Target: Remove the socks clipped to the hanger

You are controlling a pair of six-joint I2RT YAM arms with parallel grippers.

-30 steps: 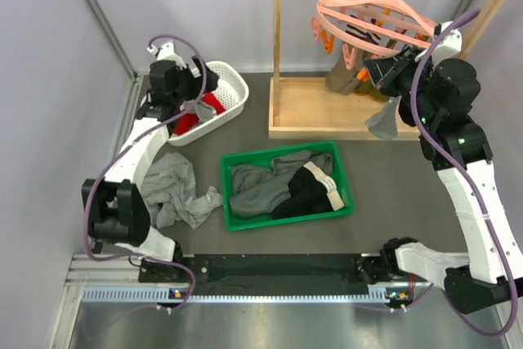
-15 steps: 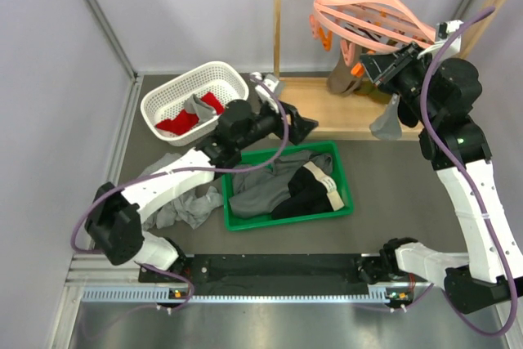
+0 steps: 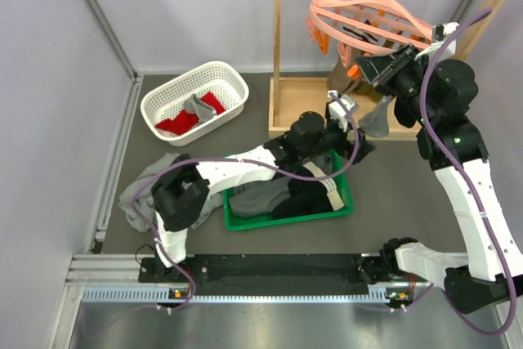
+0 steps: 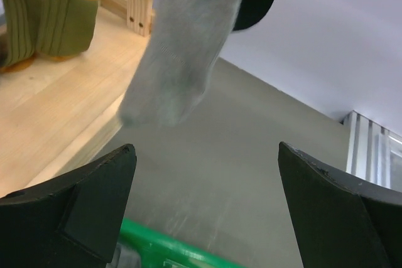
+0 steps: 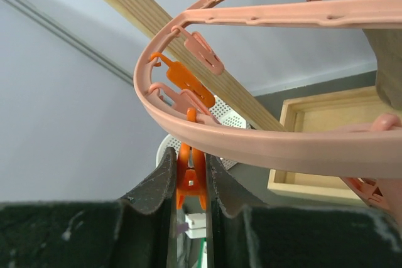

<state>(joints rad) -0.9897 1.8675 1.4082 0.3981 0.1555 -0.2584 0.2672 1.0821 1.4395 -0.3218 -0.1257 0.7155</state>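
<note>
The pink round hanger hangs from the wooden rack. My right gripper is shut on an orange clip under the hanger's outer ring. A grey sock dangles below that clip. Olive socks hang further back over the rack base. My left gripper stands wide open just under the grey sock's toe, with nothing between its fingers.
A green bin holding grey and black garments sits under the left arm. A white basket at the back left holds red and grey socks. A grey garment lies on the floor. The wooden rack base is behind.
The left arm has swung from the white basket across the green bin to beneath the grey sock, its gripper still open. The right gripper stayed on the clip; the hanger shifted slightly left.
</note>
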